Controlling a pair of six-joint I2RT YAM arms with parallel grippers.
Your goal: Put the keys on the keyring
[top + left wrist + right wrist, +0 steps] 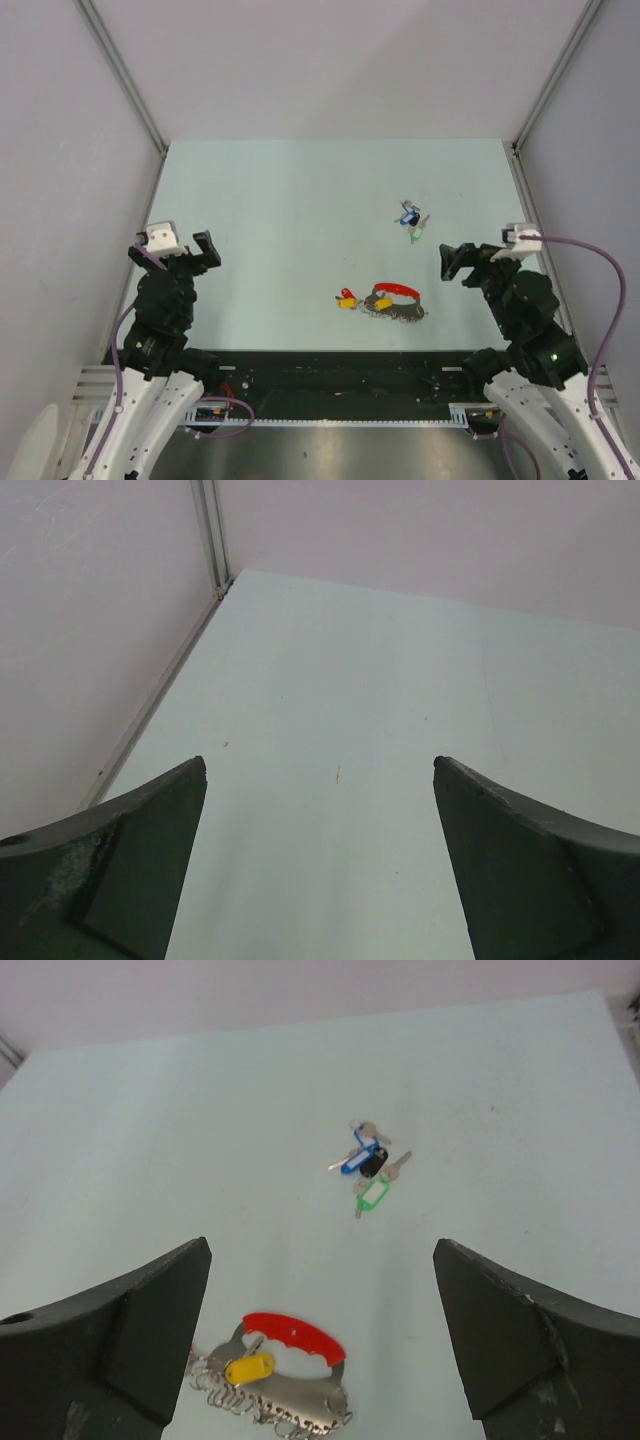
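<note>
The keyring (395, 300) lies on the table, a silvery metal holder with hooks, a curved red handle and yellow and red tags (347, 299). It shows in the right wrist view (285, 1370) too. The keys lie together farther back: one with a blue tag (407, 213) and one with a green tag (416, 234), a black tag between them. In the right wrist view the blue one (355, 1158) and the green one (373, 1193) lie beyond the fingers. My left gripper (200, 250) is open and empty at the left. My right gripper (452, 262) is open and empty, right of the keyring.
The pale table (300, 200) is walled by grey panels on three sides. The left wrist view shows bare table (330, 730) and the corner of the wall. A black rail runs along the near edge (330, 375).
</note>
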